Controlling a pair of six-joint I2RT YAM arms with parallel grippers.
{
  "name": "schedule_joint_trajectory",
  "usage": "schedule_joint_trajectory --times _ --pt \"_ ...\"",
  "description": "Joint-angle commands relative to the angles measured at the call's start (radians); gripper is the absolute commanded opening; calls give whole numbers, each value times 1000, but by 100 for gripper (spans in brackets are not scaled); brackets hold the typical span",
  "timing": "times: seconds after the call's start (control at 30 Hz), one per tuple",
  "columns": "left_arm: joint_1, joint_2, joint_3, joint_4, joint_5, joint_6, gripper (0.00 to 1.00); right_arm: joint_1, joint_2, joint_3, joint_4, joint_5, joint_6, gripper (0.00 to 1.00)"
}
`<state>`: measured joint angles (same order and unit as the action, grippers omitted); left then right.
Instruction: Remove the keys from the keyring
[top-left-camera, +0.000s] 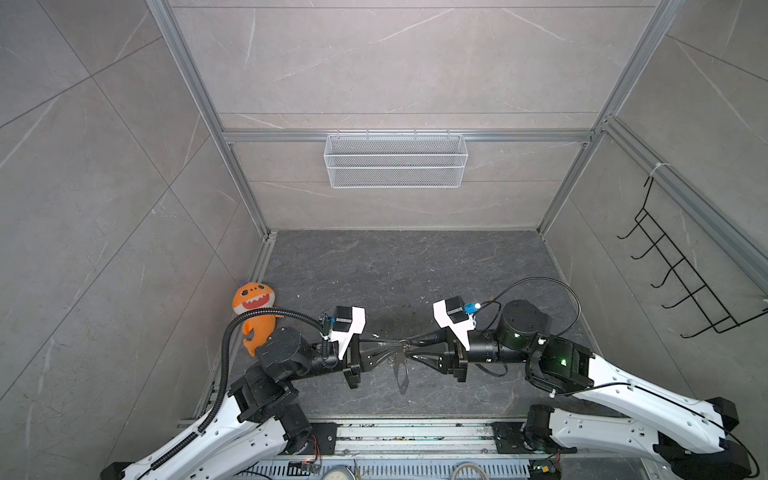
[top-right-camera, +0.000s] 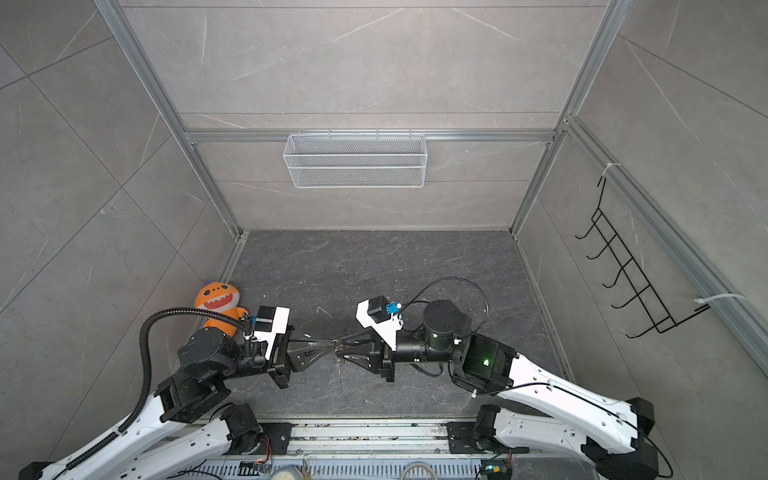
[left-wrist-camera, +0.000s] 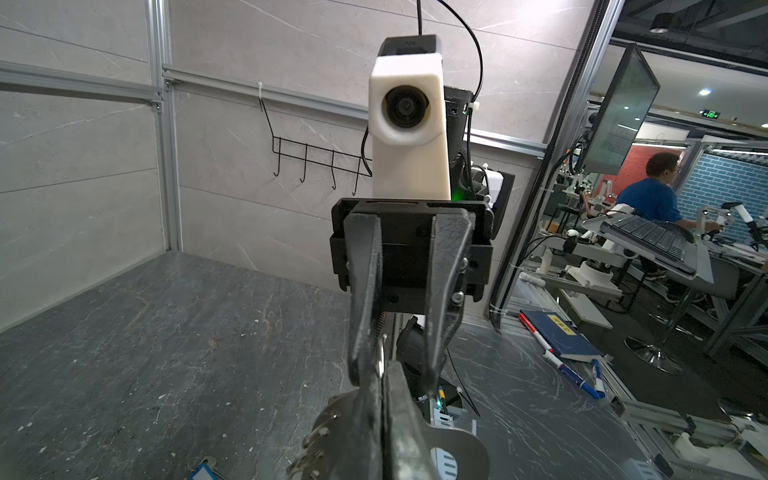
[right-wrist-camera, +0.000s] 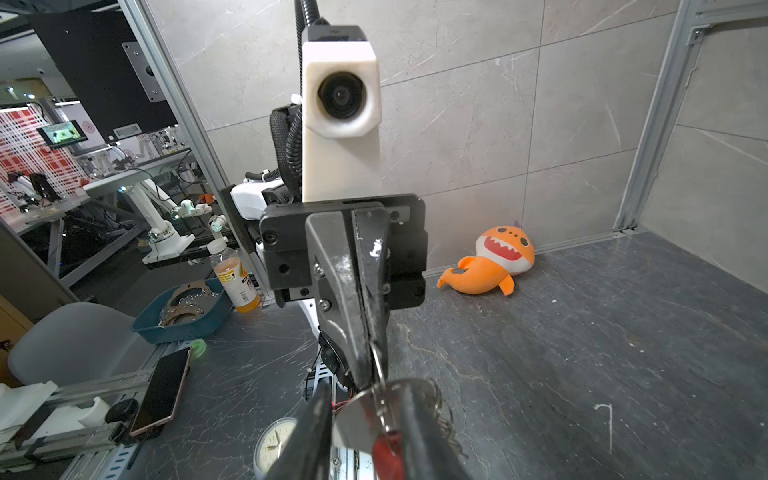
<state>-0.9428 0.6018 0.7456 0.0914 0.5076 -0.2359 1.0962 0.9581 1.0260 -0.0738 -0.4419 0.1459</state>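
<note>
Currently, near front edge of dark worktop (top-left-camera: 415, 270), left gripper (right-wrist-camera: 368, 357) clamps thin silver metal keyring (left-wrist-camera: 340, 415), apparently anchoring it; right gripper (top-left-camera: 409, 349) straddles small red-tagged key (right-wrist-camera: 386, 455), grip unclear.

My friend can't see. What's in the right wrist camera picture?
The left gripper faces the camera, pinched shut on the thin silver keyring. A red key tag sits between the right gripper's fingers, and an orange plush shark lies by the wall.

Bright, even overhead light, soft shadows, wide-angle edge distortion, left pincer (left-wrist-camera: 383, 374) blurred close-up.
</note>
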Motion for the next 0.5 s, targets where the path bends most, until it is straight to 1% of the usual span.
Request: schedule_joint_trajectory --times 0.0,0.2,0.33,0.43,0.47 --pt "-4 -7 19 61 17 -12 0 6 -4 -5 40 -14 9 22" --pt "-4 -10 17 63 16 -13 0 6 -4 -9 36 -11 12 12" --pt "-4 -8 18 65 17 -14 0 5 -5 -10 34 -12 12 8" --pt "-4 -7 23 65 19 -17 0 5 -4 -7 27 -9 13 0" --pt "-4 -4 26 62 21 -19 0 5 -4 -5 22 -10 14 0"
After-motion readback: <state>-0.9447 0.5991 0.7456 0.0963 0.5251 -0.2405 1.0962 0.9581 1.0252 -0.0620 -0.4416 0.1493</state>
